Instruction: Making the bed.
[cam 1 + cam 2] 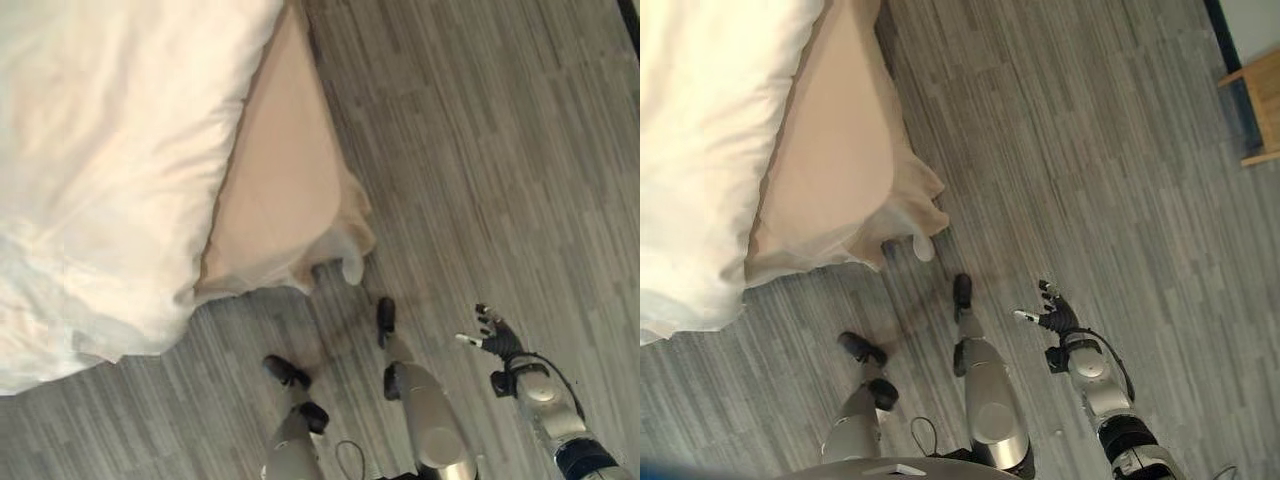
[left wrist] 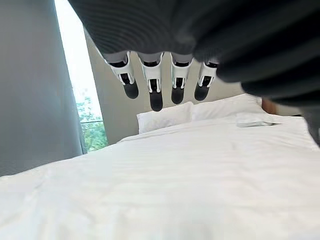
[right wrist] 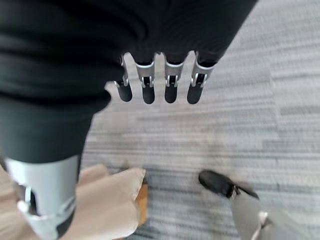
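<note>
White duvet [image 1: 100,180] covers the bed at left, the tan sheet [image 1: 280,190] hanging past its corner toward the floor [image 1: 480,150]. Soft, light, floppy; probably best pinched at that corner. Long axis runs toward the pillows [image 2: 165,116]. Left hand [image 2: 155,80] relaxed, empty. Right hand [image 1: 497,338] splayed, empty.

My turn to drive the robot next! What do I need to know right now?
Right robot hand: open, holding nothing, out over the wood floor.
Left robot hand: open, empty, above the bed.
White duvet lies fairly smooth across the bed, with pillows at the head.
At the bed's corner the duvet stops short of the edge and the tan bed skirt is bunched.
Left to do: likely tidy that corner.
</note>
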Available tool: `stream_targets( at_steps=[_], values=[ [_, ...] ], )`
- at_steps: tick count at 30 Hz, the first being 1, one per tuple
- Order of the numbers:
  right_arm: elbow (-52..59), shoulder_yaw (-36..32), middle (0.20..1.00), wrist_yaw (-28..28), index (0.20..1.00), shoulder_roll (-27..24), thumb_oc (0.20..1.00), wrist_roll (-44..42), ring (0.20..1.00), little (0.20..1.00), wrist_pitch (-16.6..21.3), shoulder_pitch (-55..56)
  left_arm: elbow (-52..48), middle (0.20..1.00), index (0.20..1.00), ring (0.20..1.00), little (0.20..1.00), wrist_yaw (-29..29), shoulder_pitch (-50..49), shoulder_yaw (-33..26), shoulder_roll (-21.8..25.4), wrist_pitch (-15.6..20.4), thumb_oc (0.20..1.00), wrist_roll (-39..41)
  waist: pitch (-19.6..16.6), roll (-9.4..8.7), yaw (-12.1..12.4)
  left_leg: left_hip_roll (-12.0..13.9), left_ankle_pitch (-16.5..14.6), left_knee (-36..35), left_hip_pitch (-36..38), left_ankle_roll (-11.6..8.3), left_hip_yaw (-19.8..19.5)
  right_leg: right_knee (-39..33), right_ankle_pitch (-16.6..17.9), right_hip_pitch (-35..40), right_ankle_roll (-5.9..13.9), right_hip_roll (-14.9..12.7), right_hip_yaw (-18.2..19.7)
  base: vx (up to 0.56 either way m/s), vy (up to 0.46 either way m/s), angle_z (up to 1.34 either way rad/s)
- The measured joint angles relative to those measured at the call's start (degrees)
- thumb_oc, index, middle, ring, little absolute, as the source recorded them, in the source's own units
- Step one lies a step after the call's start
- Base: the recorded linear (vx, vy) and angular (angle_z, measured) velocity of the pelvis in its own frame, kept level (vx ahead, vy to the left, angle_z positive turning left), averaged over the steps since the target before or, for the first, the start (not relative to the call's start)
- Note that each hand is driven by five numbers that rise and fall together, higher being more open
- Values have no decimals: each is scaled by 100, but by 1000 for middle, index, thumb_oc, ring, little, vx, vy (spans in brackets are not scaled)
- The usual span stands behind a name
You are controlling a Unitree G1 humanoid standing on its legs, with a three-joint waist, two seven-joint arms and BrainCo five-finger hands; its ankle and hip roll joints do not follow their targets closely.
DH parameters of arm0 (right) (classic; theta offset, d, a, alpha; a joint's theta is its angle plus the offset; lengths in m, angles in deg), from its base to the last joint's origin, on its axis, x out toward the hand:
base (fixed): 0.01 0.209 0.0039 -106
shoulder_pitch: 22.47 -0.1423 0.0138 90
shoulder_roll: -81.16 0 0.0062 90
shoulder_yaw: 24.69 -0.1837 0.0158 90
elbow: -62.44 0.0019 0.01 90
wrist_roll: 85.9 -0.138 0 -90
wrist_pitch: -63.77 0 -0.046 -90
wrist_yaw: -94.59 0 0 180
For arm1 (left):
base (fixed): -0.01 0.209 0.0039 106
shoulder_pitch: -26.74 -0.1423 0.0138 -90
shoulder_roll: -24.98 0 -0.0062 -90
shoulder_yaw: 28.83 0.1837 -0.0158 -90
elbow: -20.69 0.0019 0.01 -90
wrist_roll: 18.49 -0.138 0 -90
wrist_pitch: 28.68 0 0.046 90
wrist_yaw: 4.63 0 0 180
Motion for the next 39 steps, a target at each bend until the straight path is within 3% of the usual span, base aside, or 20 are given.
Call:
stream_targets(
  at_steps=[6, 13, 19, 22, 25, 28, 29, 31, 34, 37, 39],
  values=[
    [-173, -27, 1000, -45, 1000, 16, 1000, -44, 1000, 1000, 10, 21, -277, 1000, 1000, 1000, 1000, 61, -17, 136, -92, -2, 1000, 11, -16, -29, 70, -4, -1, 1, 308, -2, -31, -6, -1, 363, -2, -12, -14, 27, 2, 7],
    [-231, -39, 1000, -69, 1000, 244, 1000, -46, 1000, 1000, 8, 1, -720, 1000, 1000, 1000, 1000, 58, -76, 100, -178, -55, 1000, 11, -88, -147, 129, 6, -60, -2, 4, -75, -29, -30, 17, 57, -51, 1, 15, -22, -26, 0],
    [-405, -49, 1000, -76, 1000, 340, 1000, -47, 1000, 1000, -19, 58, -1200, 1000, 1000, 1000, 1000, 52, -797, -409, -746, -132, 1000, 45, -138, -238, 29, 38, -6, -3, -139, -66, -30, -42, 54, -79, -97, 27, 10, -10, -12, 0],
    [-402, -47, 1000, -76, 1000, 342, 1000, -49, 1000, 1000, -21, 59, -1269, 1000, 1000, 1000, 1000, 33, -958, -818, -1015, -121, 1000, 458, -163, -285, 33, 95, 10, -1, -180, -89, -13, -46, 78, -137, -128, 78, 14, -4, -7, -6],
    [-376, -39, 1000, -77, 1000, 348, 1000, -82, 1000, 1000, -17, 41, -1091, 1000, 1000, 1000, 1000, -1, -949, -874, -1086, -53, 1000, 846, -170, -312, 15, 146, 17, 0, -204, -97, -8, -26, 100, -181, -154, 131, 9, -14, 3, -5],
    [-269, -32, 1000, -79, 1000, 344, 1000, -135, 1000, 1000, -20, 21, -150, 1000, 1000, 1000, 1000, 45, -784, -889, -1169, 93, 1000, 1499, -176, -320, -67, 169, 41, 0, -337, -130, 4, -8, 102, -344, -155, 156, 16, -15, -4, -4],
    [-272, -28, 1000, -79, 1000, 349, 1000, -156, 1000, 1000, -24, 4, 116, 200, 200, 200, 200, 89, -693, -891, -1220, 113, 200, 1629, -175, -319, -91, 169, 41, 0, -370, -129, 5, -12, 102, -374, -156, 156, 16, 0, 0, 0],
    [-277, -18, 1000, -79, 1000, 365, 1000, -222, 1000, 1000, -94, -17, 910, 200, 200, 200, 200, 208, -478, -1134, -1533, 250, 200, 2097, -173, -321, -145, 183, 42, 1, -387, -129, 3, -21, 106, -389, -161, 172, 10, 0, 0, 0],
    [-199, -39, 1000, -82, 1000, 365, 1000, -268, 1000, 1000, -142, 31, 954, 200, 200, 200, 200, 186, -402, -1484, -1688, 266, 200, 2500, -176, -314, -159, 206, 42, 2, -343, -129, 2, -25, 106, -371, -161, 203, 31, 16, -1, -7],
    [-20, -166, 1000, -75, 1000, 376, 1000, -330, 1000, 1000, -142, 171, 83, 200, 200, 200, 200, 60, -416, -1862, -2346, 131, 200, 3377, -192, -233, 39, 205, 40, 1, -160, -130, 8, -26, 105, -225, -160, 211, 100, 25, -34, -6],
    [-28, -191, 1000, -71, 1000, 385, 1000, -329, 1000, 1000, -189, 194, -1307, 200, 200, 200, 200, 59, -459, -1311, -2528, 48, 200, 3746, -191, -223, 145, 202, 41, 2, 42, -131, -13, -33, 105, 14, -161, 211, 52, 61, -4, 11]
  ],
)
